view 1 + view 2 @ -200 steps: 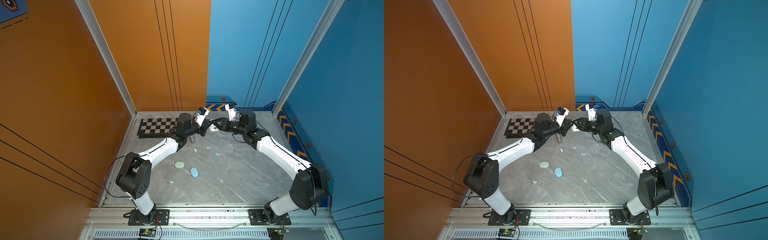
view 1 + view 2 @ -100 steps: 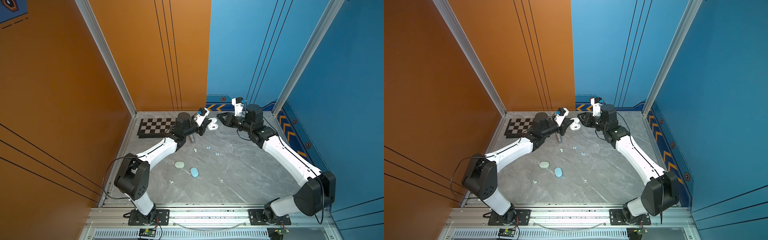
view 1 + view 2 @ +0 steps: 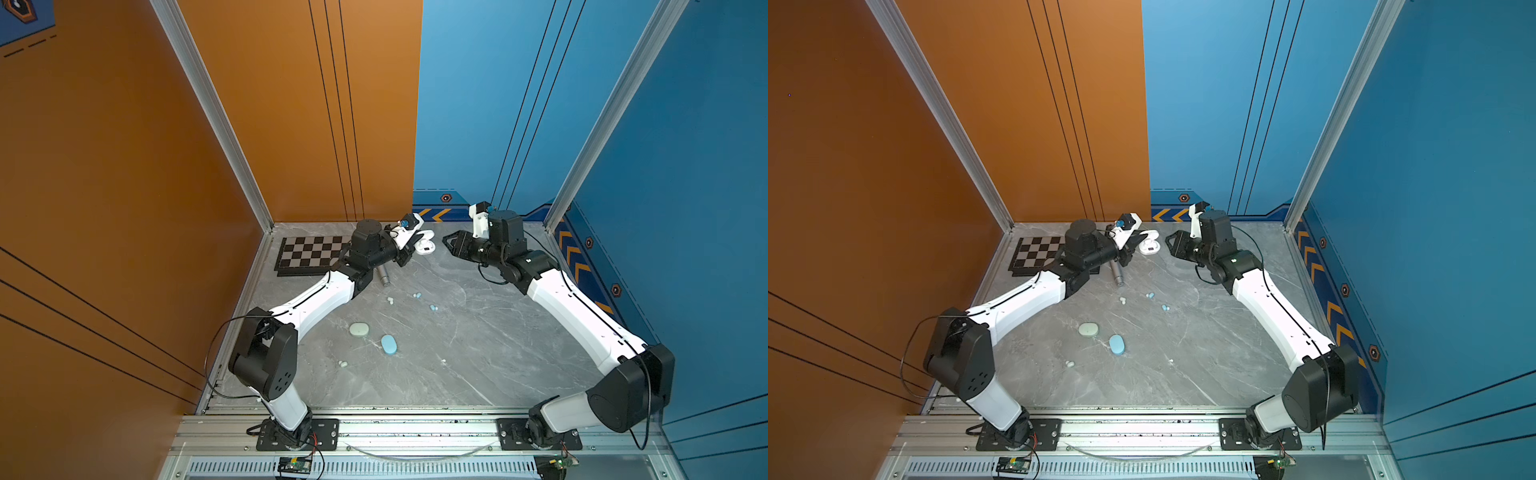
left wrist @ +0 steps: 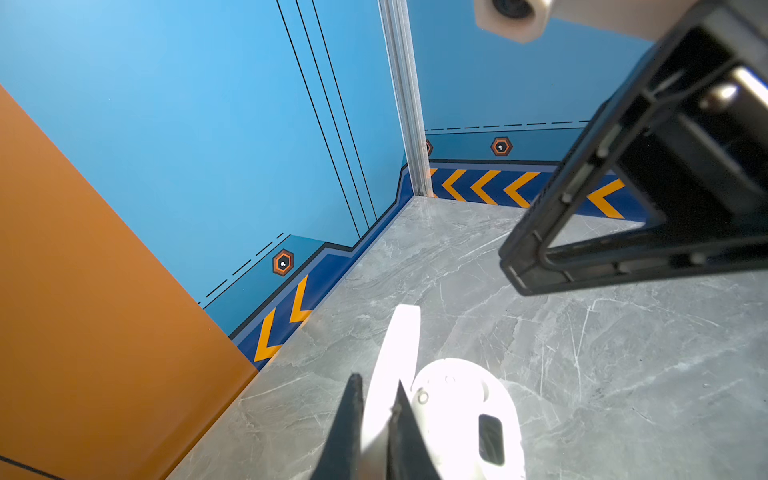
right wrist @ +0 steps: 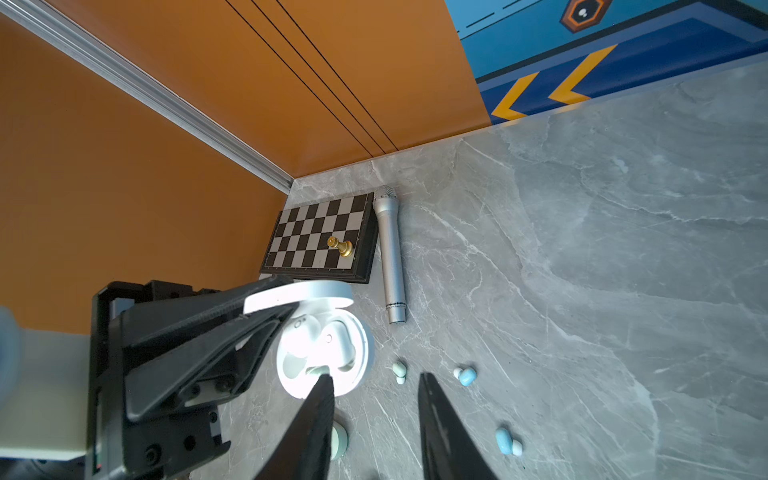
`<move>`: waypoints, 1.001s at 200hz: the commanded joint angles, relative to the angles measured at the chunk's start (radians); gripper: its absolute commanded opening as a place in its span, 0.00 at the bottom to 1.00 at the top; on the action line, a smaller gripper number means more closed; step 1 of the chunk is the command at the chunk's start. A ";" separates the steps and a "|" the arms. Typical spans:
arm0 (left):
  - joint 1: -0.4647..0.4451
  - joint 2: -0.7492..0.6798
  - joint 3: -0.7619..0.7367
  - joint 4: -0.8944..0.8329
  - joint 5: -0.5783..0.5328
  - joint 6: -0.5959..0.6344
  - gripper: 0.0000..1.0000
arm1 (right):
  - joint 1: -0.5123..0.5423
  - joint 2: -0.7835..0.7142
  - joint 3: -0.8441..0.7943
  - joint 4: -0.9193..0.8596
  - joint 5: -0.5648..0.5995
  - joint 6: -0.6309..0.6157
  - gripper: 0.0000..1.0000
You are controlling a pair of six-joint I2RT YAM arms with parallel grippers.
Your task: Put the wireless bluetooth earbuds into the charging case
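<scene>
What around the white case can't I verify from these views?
1. Right wrist view: a finger of the right tool covers part of one slot of the white case; occupied or not, unclear.
2. Left wrist view: white case washed out by glare, cut by the frame edge.
3. Both top views: slots too small to read.

The left arm (image 3: 316, 297) hides most of the microphone (image 3: 384, 277) beside the chessboard (image 3: 307, 253). The right wrist view shows the open white charging case (image 4: 457, 415)'s wells.

You have bright, even overhead light and only faint, soft shadows on the grey table (image 3: 498, 353) in both top views, but the white charging case (image 4: 457, 411) burns out to glare in the left wrist view.
</scene>
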 commanded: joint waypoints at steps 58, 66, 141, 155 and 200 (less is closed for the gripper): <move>-0.018 -0.023 0.037 -0.014 0.018 -0.001 0.00 | 0.052 0.076 0.070 -0.044 0.066 -0.077 0.40; -0.019 -0.022 0.039 -0.014 0.018 -0.002 0.00 | 0.055 0.084 0.076 -0.046 0.075 -0.081 0.40; -0.022 -0.021 0.041 -0.014 0.021 -0.008 0.00 | 0.068 0.142 0.120 -0.046 0.087 -0.102 0.40; -0.022 -0.021 0.040 -0.014 0.020 -0.008 0.00 | 0.069 0.143 0.118 -0.046 0.086 -0.108 0.40; -0.015 -0.021 0.034 -0.014 0.005 -0.008 0.00 | 0.066 0.134 0.112 -0.046 0.100 -0.117 0.40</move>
